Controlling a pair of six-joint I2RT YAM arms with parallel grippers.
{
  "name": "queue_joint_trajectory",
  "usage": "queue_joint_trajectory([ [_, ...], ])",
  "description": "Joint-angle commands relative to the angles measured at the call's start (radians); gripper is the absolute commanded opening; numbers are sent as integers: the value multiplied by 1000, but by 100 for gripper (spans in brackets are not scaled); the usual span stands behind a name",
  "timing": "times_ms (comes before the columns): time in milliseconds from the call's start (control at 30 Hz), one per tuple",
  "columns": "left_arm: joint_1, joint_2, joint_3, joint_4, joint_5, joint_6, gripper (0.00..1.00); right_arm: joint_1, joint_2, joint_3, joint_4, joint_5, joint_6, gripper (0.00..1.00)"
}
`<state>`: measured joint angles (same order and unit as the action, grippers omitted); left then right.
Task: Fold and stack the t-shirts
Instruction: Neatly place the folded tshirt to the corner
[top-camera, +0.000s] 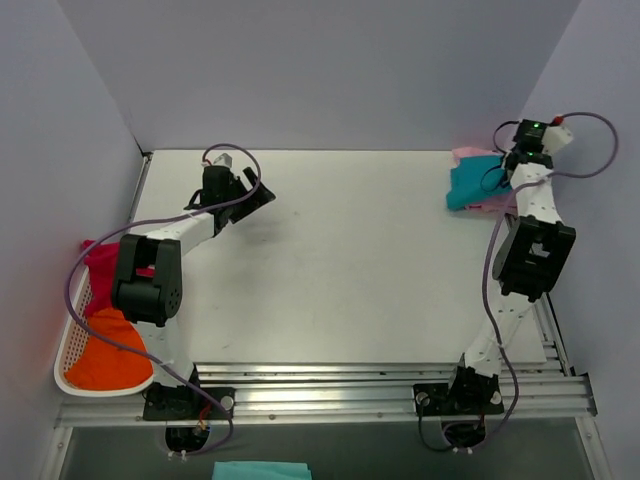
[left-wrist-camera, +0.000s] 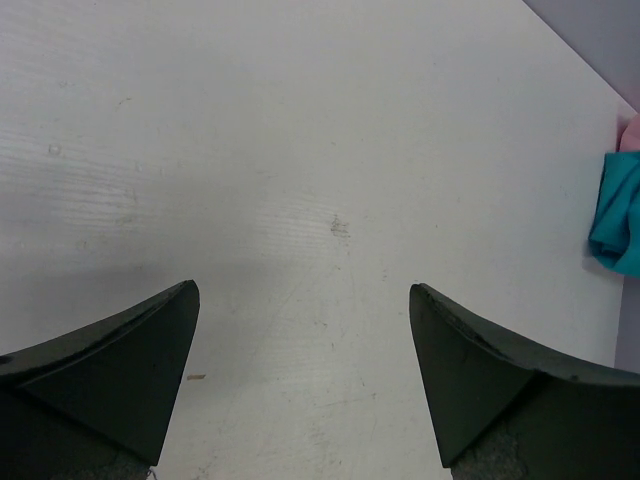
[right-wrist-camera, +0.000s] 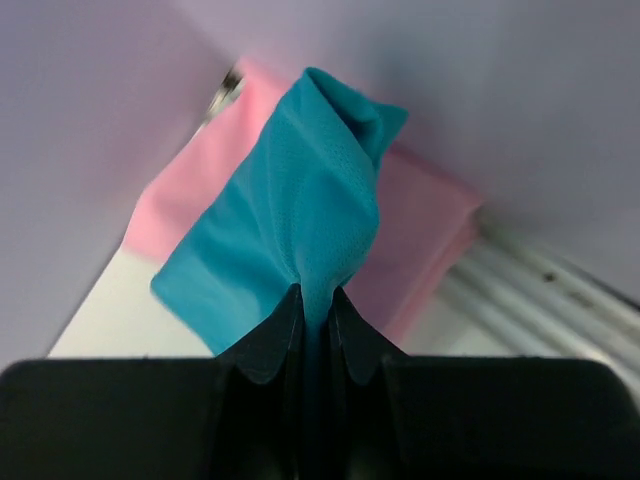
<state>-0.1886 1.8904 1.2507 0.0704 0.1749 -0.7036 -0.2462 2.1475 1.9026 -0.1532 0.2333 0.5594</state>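
Shirts, four. Teal t-shirt (top-camera: 468, 183): 2 o'clock corner of surface (top-camera: 350, 280), hanging over pale pink t-shirt (top-camera: 468, 154), one fold pinched in the closed right hand (right-wrist-camera: 315, 298). Magenta-red t-shirt (top-camera: 100, 262) and orange t-shirt (top-camera: 108, 358): heaped in white basket (top-camera: 75, 335) at 8 o'clock. Left hand (left-wrist-camera: 303, 290): jaws wide, holding nothing, above bare surface at 10 o'clock.
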Motion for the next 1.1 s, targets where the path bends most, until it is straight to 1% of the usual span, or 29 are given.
queue_joint_trajectory([
  [0, -2, -27, 7, 62, 34, -11, 95, -97, -100, -28, 27, 52, 2, 0],
  [33, -5, -28, 9, 63, 37, -11, 95, -117, -94, -28, 9, 54, 14, 12],
  [67, -9, -31, 10, 62, 38, -11, 95, -134, -87, -31, -9, 60, 26, 52],
  [100, -12, -33, 16, 60, 38, -10, 95, -162, -78, -40, -23, 60, 55, 80],
  [133, -15, -34, 19, 58, 37, -8, 95, -171, -80, -56, -35, 58, 69, 100],
  [200, -23, -34, 26, 54, 35, -10, 95, -180, -104, -135, -10, 38, 83, 100],
  [300, -37, -34, 36, 43, 37, -7, 95, -179, -144, -209, 21, 35, 103, 100],
  [400, -51, -47, 35, 32, 26, -2, 95, -179, -192, -247, 9, 21, 120, 100],
  [433, -54, -51, 32, 32, 20, 0, 95, -177, -208, -288, 23, 15, 123, 100],
  [667, -97, -71, 52, 11, -9, 7, 95, -142, -427, -488, 80, -17, 135, 100],
  [867, -126, -76, 55, 8, -14, 7, 95, -104, -547, -634, 125, -26, 131, 100],
  [933, -126, -76, 47, 20, -3, 4, 95, -93, -546, -649, 182, -49, 125, 100],
  [1033, -126, -74, 32, 49, 14, 0, 95, -55, -473, -604, 182, -58, 105, 100],
  [1067, -126, -73, 26, 58, 20, -5, 95, -45, -424, -582, 175, -51, 103, 100],
])
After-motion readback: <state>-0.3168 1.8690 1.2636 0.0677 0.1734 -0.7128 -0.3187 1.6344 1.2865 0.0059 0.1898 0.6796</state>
